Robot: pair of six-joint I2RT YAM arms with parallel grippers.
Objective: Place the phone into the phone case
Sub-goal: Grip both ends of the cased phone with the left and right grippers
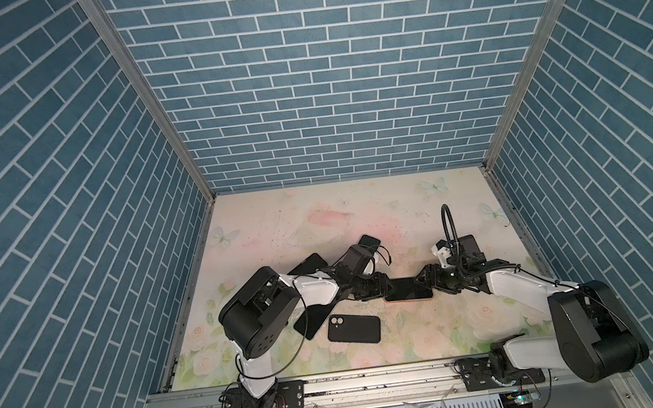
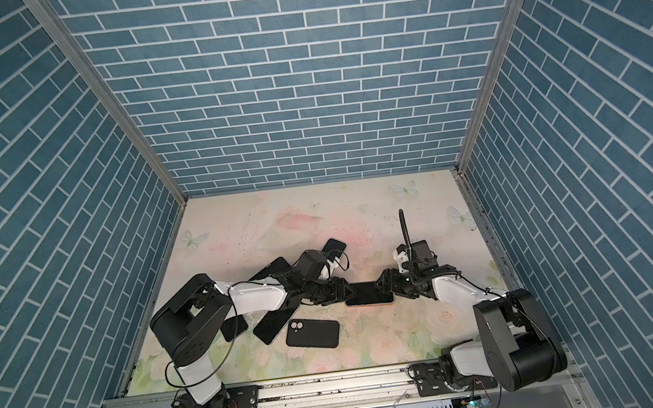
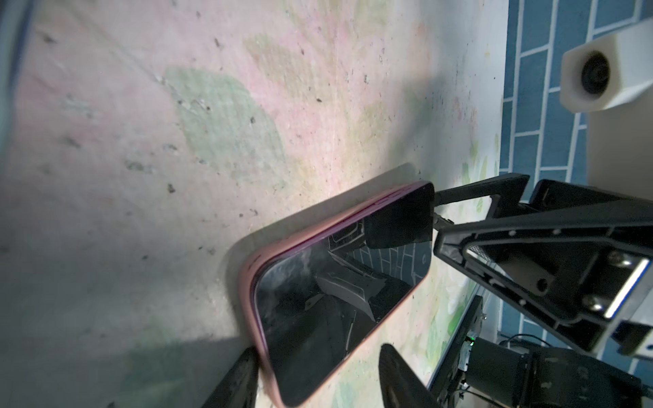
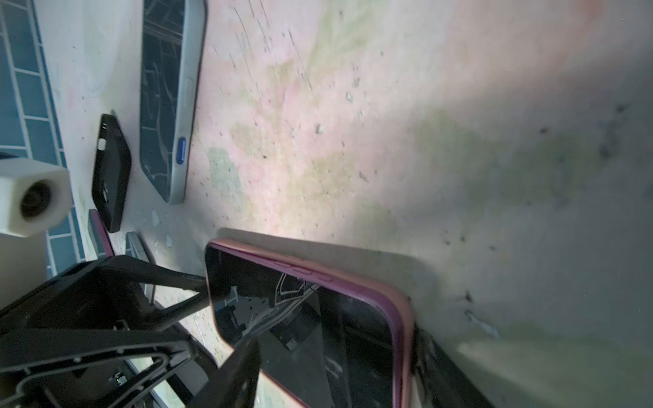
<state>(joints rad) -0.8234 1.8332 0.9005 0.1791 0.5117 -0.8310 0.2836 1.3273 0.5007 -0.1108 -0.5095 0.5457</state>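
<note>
In a top view the phone (image 1: 407, 289) lies flat, screen up, in the pink phone case (image 3: 246, 300) near the middle of the desk (image 1: 435, 326). The left hand (image 1: 386, 288) and right hand (image 1: 422, 280) meet its opposite short ends. Each hand is released, jaws parted and grasping nothing, and one left finger (image 3: 233, 381) touches the case rim

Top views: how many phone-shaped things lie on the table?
6. Pink-cased phone, centre; black case in front; two slabs under the left arm; two behind it. Others may hide.
</note>
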